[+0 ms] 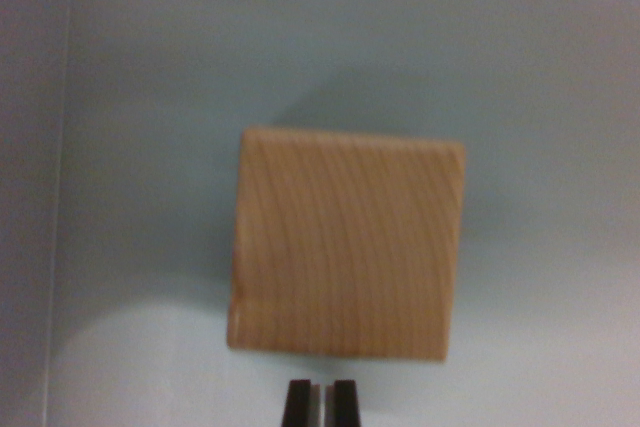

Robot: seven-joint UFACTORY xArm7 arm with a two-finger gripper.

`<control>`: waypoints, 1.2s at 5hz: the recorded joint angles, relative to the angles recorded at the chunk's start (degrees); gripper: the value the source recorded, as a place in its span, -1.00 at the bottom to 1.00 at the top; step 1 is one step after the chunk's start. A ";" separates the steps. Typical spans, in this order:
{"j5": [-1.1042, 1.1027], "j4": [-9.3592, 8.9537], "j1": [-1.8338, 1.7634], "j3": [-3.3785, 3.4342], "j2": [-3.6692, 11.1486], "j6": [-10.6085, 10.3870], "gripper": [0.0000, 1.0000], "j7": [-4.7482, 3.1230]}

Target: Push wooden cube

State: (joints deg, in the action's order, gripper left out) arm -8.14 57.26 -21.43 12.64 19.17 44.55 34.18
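So my claw, two dark flat fingertips [320,402], pokes up from the bottom edge of the frame, just right of center-bottom, and the tips are pressed almost together with only a thin sliver of light between them. Nothing pinched in there. That's how I'd want it for a shove anyway: one narrow blunt nose instead of two prongs.

Right above it, filling the middle of the frame, sits the pale wooden cube with curved grain lines [347,244]. Its near edge is just beside my fingertips; honestly I can't tell if I'm touching it yet or a hair short, the shot's pretty blurry.

For the push itself, I reckon the trick is meeting that near face around its middle. My tips look a touch left of the cube's center line, so if I drive straight toward the top of the frame it may twist instead of sliding clean. Nudging slightly right first, staying low, and going slow and steady seems the safe bet.

Everything around it is a plain, smooth pale blue-grey tabletop [520,67], with a brighter glare patch in the lower left and a soft shadow off the cube's upper right. A faint vertical seam [62,147] runs down the left side. No clutter in the cube's path.
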 joint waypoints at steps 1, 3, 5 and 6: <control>-0.17 2.51 0.22 -0.36 1.59 0.91 1.00 -0.64; -0.33 5.02 0.44 -0.72 3.17 1.82 1.00 -1.29; -0.51 7.73 0.68 -1.11 4.89 2.80 1.00 -1.99; -0.51 7.73 0.68 -1.11 4.89 2.80 1.00 -1.99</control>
State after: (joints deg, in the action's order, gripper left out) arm -8.65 64.99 -20.75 11.53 24.06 47.35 32.19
